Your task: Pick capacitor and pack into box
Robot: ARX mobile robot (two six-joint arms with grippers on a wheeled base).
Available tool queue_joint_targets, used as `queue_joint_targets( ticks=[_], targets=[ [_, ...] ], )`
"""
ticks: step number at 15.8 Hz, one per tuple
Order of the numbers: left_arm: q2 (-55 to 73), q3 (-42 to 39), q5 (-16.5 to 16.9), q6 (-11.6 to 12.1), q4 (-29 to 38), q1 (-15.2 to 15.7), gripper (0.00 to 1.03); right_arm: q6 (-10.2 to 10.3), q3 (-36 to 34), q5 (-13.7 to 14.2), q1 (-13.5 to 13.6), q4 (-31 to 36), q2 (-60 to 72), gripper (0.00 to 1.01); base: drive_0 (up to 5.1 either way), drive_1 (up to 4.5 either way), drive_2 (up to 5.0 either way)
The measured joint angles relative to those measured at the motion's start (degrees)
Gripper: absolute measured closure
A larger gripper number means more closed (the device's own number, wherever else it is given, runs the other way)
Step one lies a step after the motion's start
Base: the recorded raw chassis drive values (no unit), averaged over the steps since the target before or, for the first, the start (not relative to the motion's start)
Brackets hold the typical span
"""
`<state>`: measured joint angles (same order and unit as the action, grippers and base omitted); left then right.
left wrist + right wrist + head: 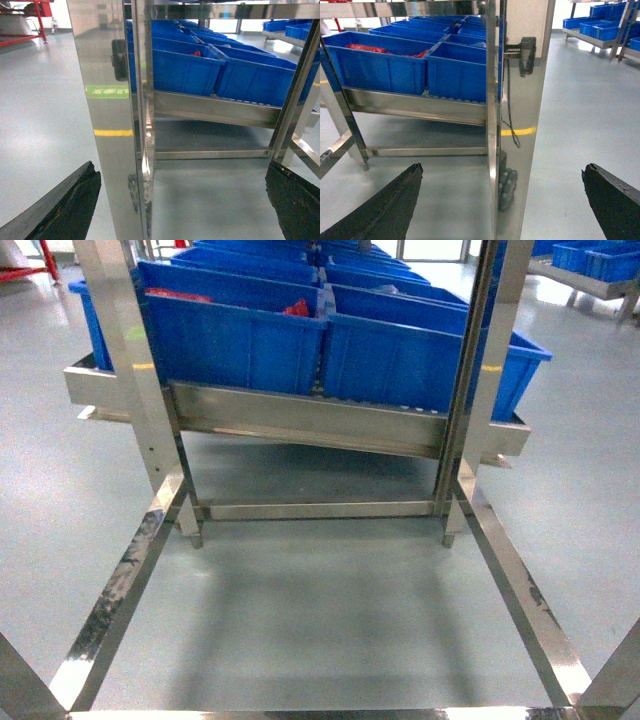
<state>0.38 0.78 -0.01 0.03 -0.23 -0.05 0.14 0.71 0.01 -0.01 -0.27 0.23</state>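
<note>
No pink box or capacitor is seen anywhere yet, only blue bins on a steel rack. Left gripper and right gripper are spread wide, empty. Capacitors are probably light, small and best pinched by the body.

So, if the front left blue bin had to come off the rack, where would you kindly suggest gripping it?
Probably its front rim, from the robot's side and slightly above. On the front left blue bin, the steel rail covers the lower front wall, the neighbouring bin sits against its right side and an upright post crowds the left, leaving the top lip free.
</note>
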Motion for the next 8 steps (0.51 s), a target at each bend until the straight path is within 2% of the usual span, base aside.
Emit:
queue_joint_targets(
  ticks=[8],
  targets=[
    [0.00,0.00,0.00,0.00,0.00,0.00,0.05,0.00,0.00,0.00,0.00,0.00,0.00,0.03,0.0,0.00,0.0]
  ],
)
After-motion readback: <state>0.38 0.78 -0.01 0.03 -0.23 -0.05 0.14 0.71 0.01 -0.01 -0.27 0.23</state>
